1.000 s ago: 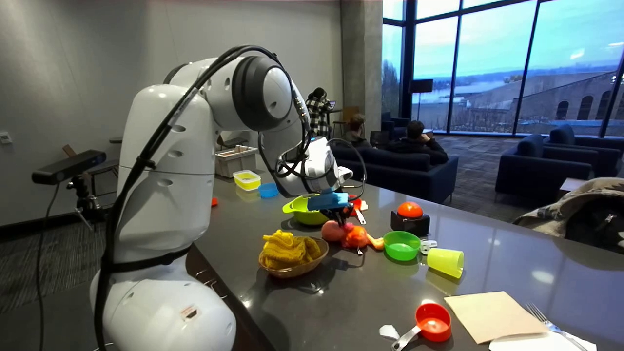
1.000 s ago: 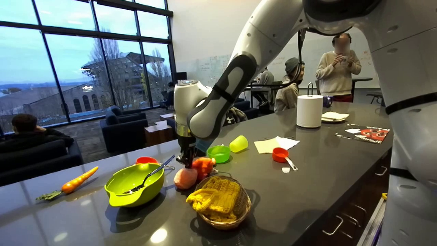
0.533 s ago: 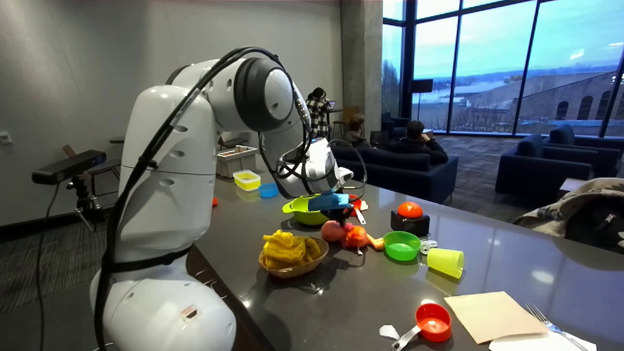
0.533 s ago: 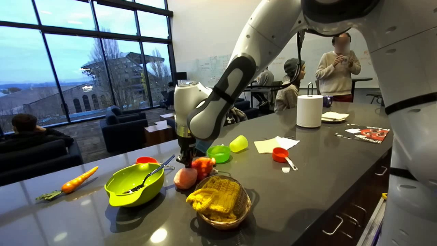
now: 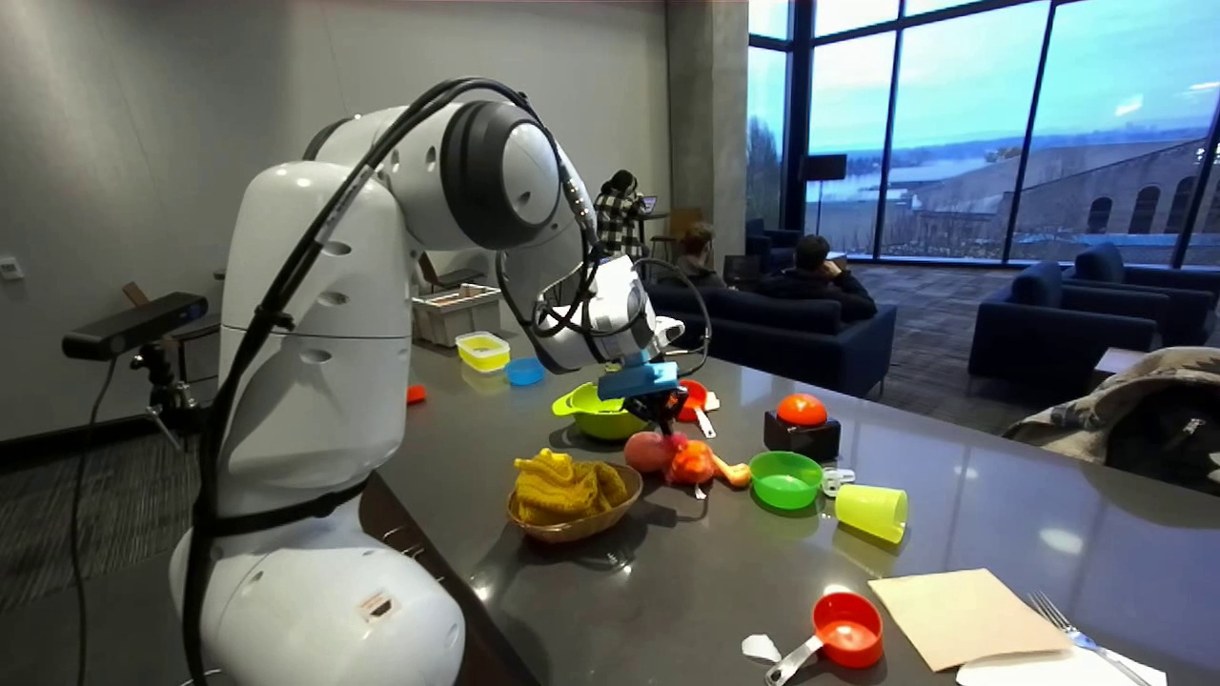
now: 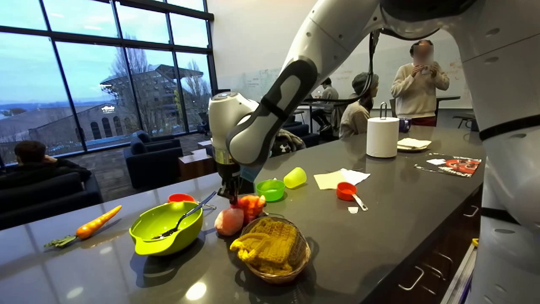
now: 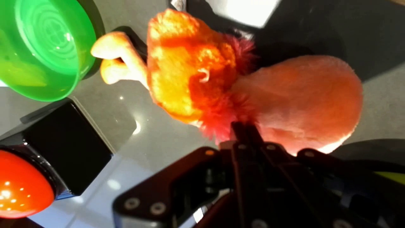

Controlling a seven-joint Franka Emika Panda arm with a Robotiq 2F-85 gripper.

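A plush toy (image 7: 190,72) with an orange body, pink fur ruff, thin legs and a large pink round end (image 7: 303,98) lies on the dark counter. It shows in both exterior views (image 5: 693,464) (image 6: 252,205). My gripper (image 7: 244,125) points down over it, also seen in the exterior views (image 5: 667,432) (image 6: 234,202). Its fingertips are together in the pink fur between body and round end, pinching it; the tips are partly hidden by fur. A green bowl (image 7: 47,50) is by the toy's feet. A black box (image 7: 68,148) with a red dome (image 7: 22,186) stands near.
A wicker basket (image 6: 301,257) with mustard knitted cloth (image 6: 270,245) stands close to the toy. A lime bowl (image 6: 168,232) holds a fork-like utensil (image 6: 185,217). A carrot (image 6: 90,226), yellow cup (image 6: 295,177), red measuring cup (image 6: 346,191) and paper roll (image 6: 382,137) are on the counter.
In the last half second my gripper has risen slightly and shifted a little. The toy's body has moved slightly with it, with pink fur drawn up at the fingertips.
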